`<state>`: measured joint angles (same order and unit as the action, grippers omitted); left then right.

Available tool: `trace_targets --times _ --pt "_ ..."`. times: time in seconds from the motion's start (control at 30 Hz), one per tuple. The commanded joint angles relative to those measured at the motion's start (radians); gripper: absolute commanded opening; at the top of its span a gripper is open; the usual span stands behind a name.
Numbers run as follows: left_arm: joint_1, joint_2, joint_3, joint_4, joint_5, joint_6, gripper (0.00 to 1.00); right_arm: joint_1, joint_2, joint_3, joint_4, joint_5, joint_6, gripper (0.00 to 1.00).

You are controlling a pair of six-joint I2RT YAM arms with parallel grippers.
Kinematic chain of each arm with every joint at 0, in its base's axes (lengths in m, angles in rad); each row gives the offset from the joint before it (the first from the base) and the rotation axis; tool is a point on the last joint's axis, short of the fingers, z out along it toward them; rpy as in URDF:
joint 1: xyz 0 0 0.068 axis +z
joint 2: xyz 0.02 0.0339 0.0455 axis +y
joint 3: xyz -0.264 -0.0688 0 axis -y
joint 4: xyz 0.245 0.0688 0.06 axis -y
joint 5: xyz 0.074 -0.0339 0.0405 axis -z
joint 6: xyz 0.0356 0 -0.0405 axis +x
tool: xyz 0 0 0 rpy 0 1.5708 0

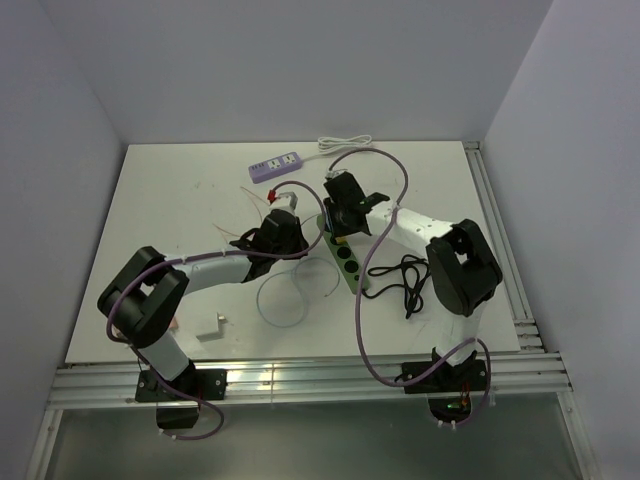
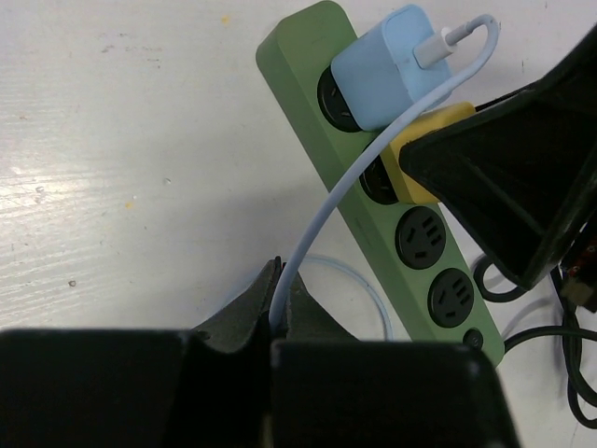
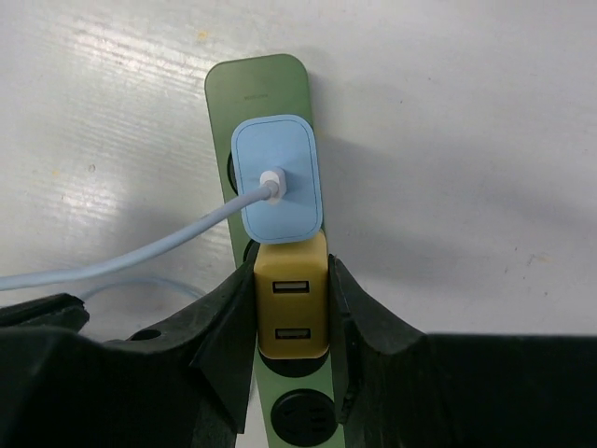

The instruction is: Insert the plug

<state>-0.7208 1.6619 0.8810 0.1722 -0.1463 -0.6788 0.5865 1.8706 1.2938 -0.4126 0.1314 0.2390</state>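
The right gripper (image 3: 291,271) was clenched on the yellow block-shaped USB charger plug (image 3: 291,317), one black finger pressed against each of its long sides. The plug stood over the second socket of the long green plastic power strip (image 3: 261,89), just beside the pale blue rounded charger (image 3: 277,177) that filled the strip's end socket. In the right wrist view the two chargers' edges met or overlapped.

The left gripper (image 2: 280,280) was pinched shut on the light blue cable (image 2: 326,210). The cable arched up from the fingers, across the strip, to the connector on the blue charger's face.

The yellow plug's prongs were hidden beneath its body, so how deep it sat in the socket could not be made out. In the left wrist view the right gripper's black finger covered most of the plug, leaving only a yellow corner (image 2: 431,126) showing. The far end of the strip was cut off behind the fingers in the right wrist view. In the top view the right gripper crowded over the strip (image 1: 350,265) and concealed most of the chargers.

The yellow plug's two USB ports faced up, away from the strip. They lay one after the other along the strip's length, so the plug's long axis ran parallel to the strip.
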Motion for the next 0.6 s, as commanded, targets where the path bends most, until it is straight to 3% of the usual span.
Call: trace_targets --times 0.0,0.2,0.33,0.57 --pt "0.006 0.015 0.032 0.006 0.039 -0.024 0.02 0.039 0.136 -0.206 -0.025 -0.010 0.143 0.00" --pt "0.006 0.030 0.059 -0.010 0.068 -0.028 0.00 0.065 0.171 -0.133 -0.072 0.031 0.169 0.00" --pt "0.006 0.012 0.044 -0.008 0.064 -0.031 0.01 0.088 0.122 -0.284 0.035 -0.033 0.241 0.00" --pt "0.006 0.006 0.062 -0.046 0.050 -0.018 0.00 0.108 0.147 -0.341 0.119 -0.047 0.286 0.00"
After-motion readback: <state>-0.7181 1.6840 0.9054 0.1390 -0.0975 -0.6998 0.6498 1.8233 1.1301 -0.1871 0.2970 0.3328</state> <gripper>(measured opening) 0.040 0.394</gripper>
